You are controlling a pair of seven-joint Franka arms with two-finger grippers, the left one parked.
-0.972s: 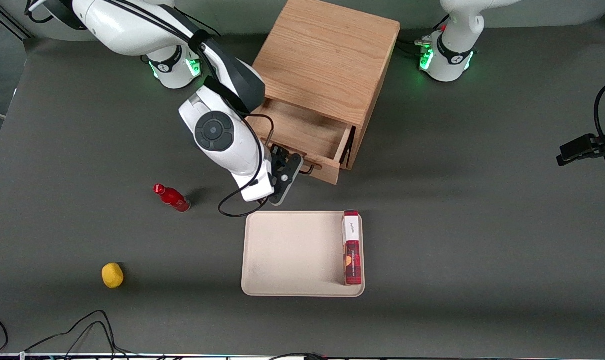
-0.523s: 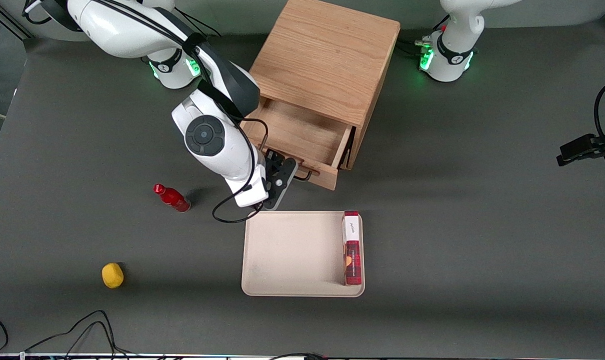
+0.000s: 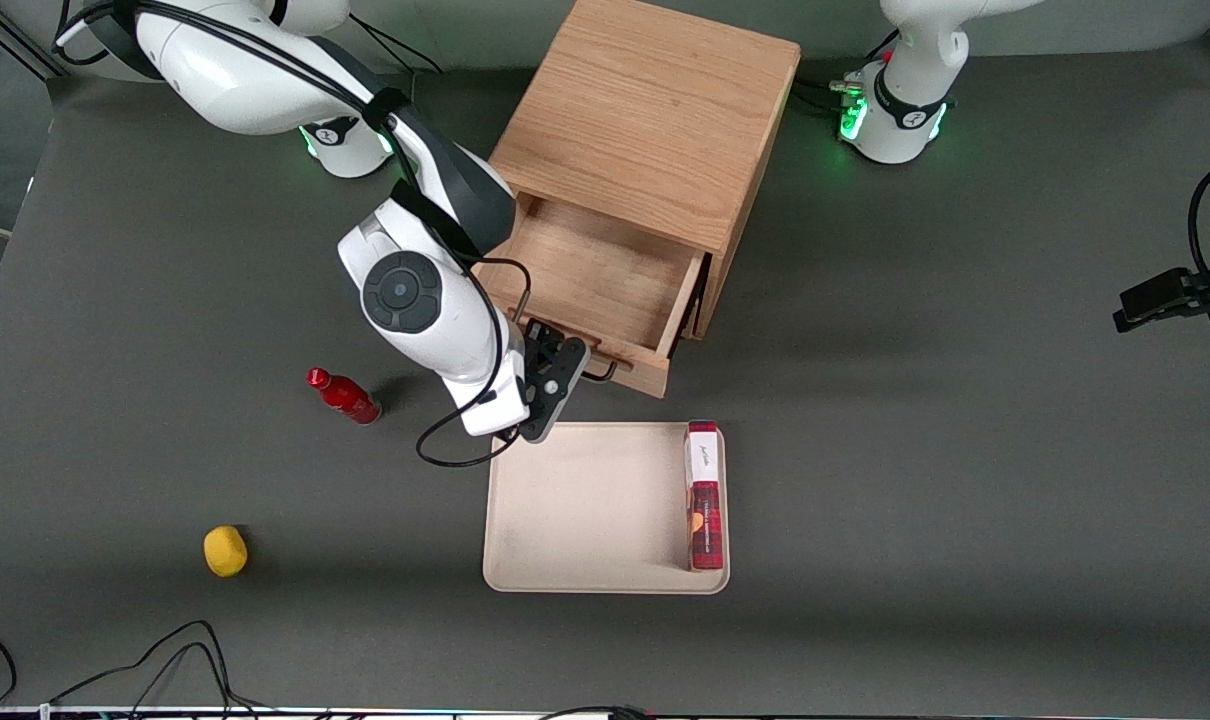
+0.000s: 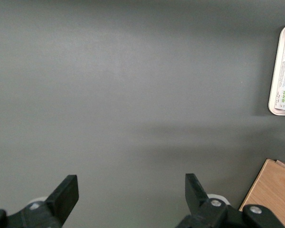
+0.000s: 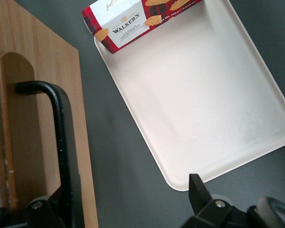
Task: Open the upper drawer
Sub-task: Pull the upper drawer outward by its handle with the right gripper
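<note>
The working arm (image 3: 420, 290) has glossy white rounded shells with black bands at the joints, a dark round cap on its big joint, a thin black cable looping along it, a green-lit base ring, and a black two-fingered gripper (image 3: 550, 385) with small silver screws

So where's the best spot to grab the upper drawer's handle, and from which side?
Probably mid-bar of the handle, coming from in front of the upper drawer: the bar stands off the front, leaving room for the fingers. The open gripper sits at it.
</note>
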